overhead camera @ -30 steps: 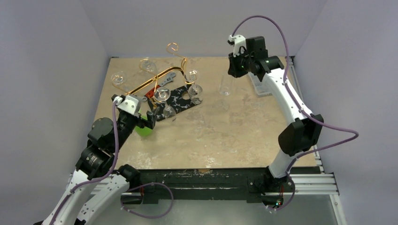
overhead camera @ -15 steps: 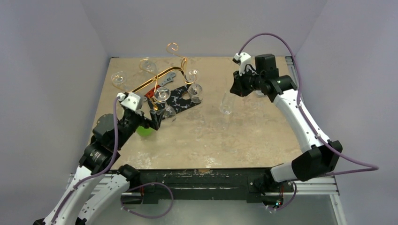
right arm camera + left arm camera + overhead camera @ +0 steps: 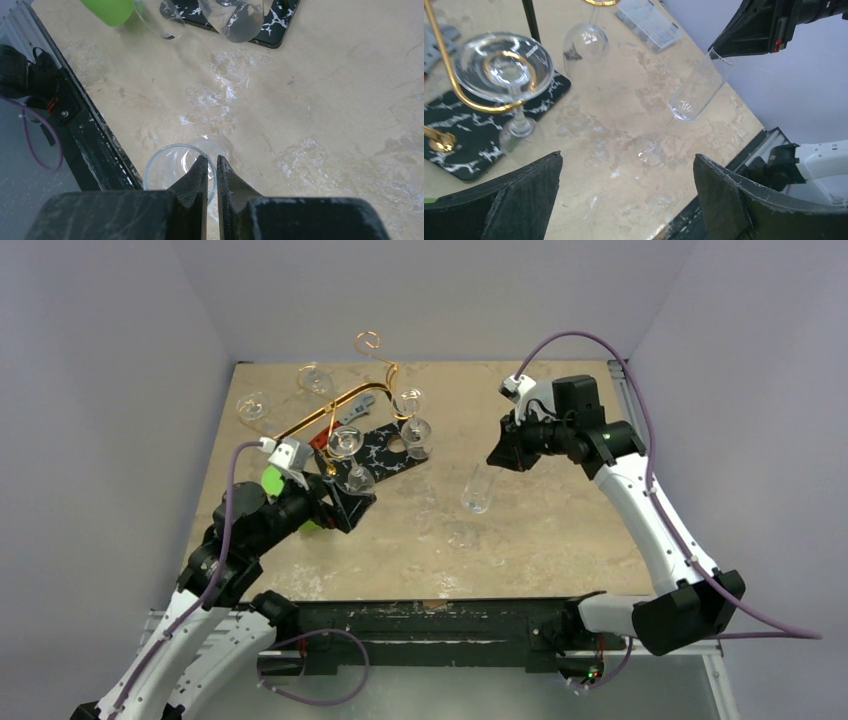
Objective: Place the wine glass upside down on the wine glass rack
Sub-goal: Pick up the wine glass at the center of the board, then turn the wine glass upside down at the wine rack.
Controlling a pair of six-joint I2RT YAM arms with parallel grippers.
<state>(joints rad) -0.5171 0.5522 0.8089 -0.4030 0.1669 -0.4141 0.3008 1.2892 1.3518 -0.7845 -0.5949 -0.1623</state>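
Swung toward frame centre, the right gripper (image 3: pixel 499 454) pinched the fragile, slippery wine glass (image 3: pixel 479 490) by its rim, leaving its stem seemingly free for the wide-open left gripper (image 3: pixel 345 502).

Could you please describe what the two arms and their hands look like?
Both are white-shelled with black joints: the left arm and the right arm. A purple cable loops along each. The left hand and right hand have thick matte black fingers, scuffed pale at the edges.
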